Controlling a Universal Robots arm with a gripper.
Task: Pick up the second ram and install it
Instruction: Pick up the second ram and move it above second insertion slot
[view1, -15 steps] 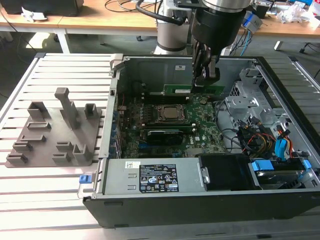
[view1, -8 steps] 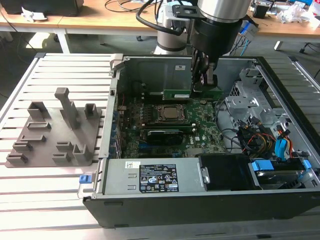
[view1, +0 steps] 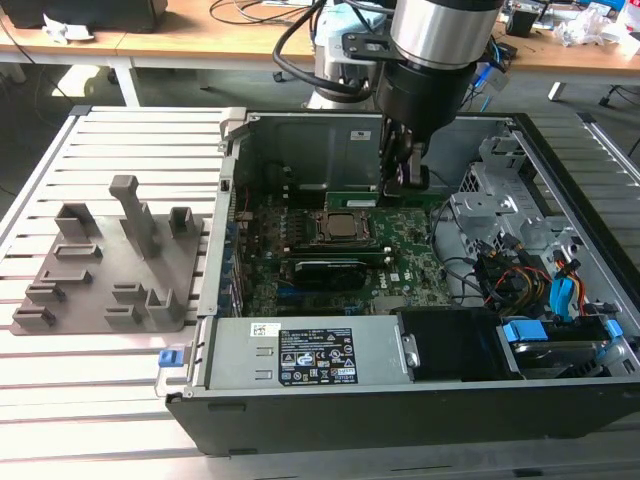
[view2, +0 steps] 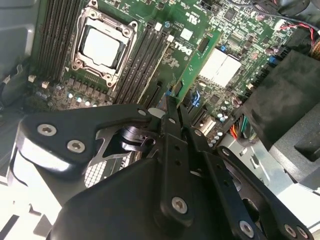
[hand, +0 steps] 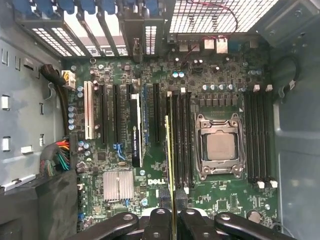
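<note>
While the arm is reaching down into the open computer case (view1: 560, 180), the gripper (hand: 172, 210) is pinching the second ram (hand: 169, 150) edge-on, fingers closed against both faces, over the memory slots (hand: 182, 140) beside the processor socket (hand: 220, 147). Cable bundles (view1: 530, 280) and a drive cage (view1: 500, 180) are crowding the exterior view's right. A gray fixture (view1: 110, 265) is sitting on the slatted surface (view1: 100, 400). A black label and a small white sticker are showing on the power supply (view1: 300, 355).
</note>
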